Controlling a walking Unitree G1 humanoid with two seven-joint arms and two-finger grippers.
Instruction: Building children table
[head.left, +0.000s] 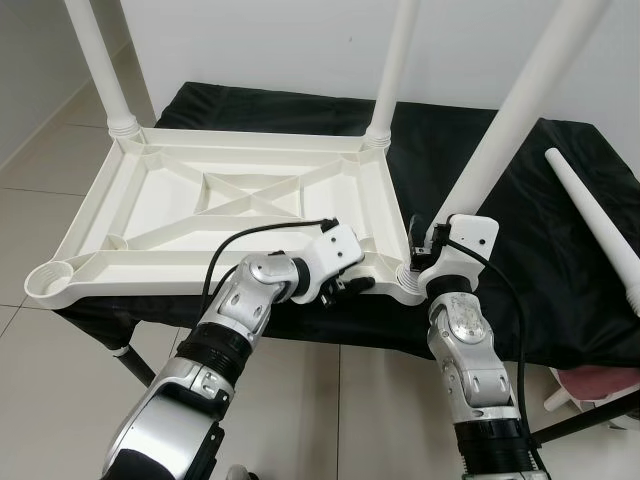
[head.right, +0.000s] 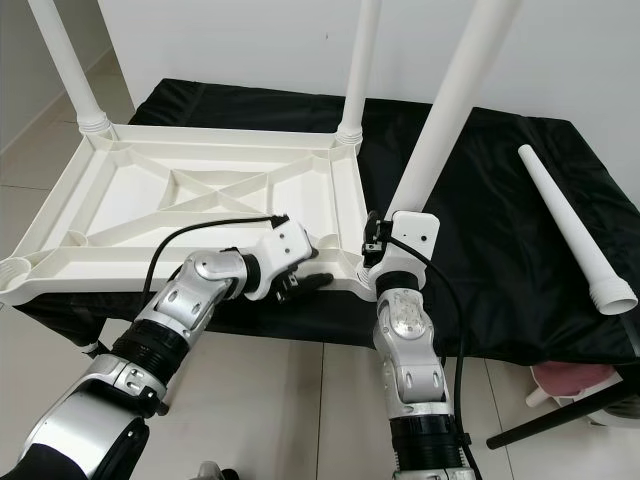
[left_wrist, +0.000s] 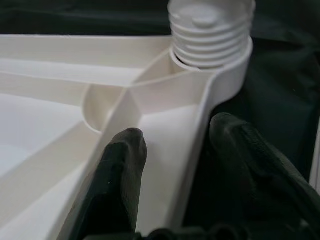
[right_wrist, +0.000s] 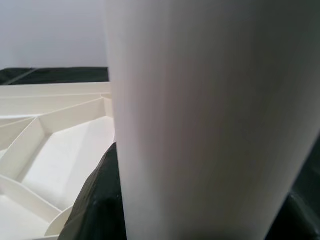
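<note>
White tabletop (head.left: 240, 200): upside down on black cloth (head.left: 560, 240).
Left gripper (left_wrist: 175, 150): fingers straddling the near rim.
Right gripper (head.left: 425, 245): clamped on corner leg (head.left: 500, 130).
Loose leg (head.left: 595, 220): lying on cloth.

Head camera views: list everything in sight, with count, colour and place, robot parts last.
Upside-down white plastic tabletop: one, white, lying on the cloth.
Fitted white plastic legs: three, white, standing in corner sockets.
Loose white plastic leg: one, white, lying on the cloth at the right.
Black cloth: one, black, draped over the work surface.
Left gripper: one, black fingers straddling the tabletop's near rim.
Right gripper: one, black fingers at the near-right leg's base.
</note>
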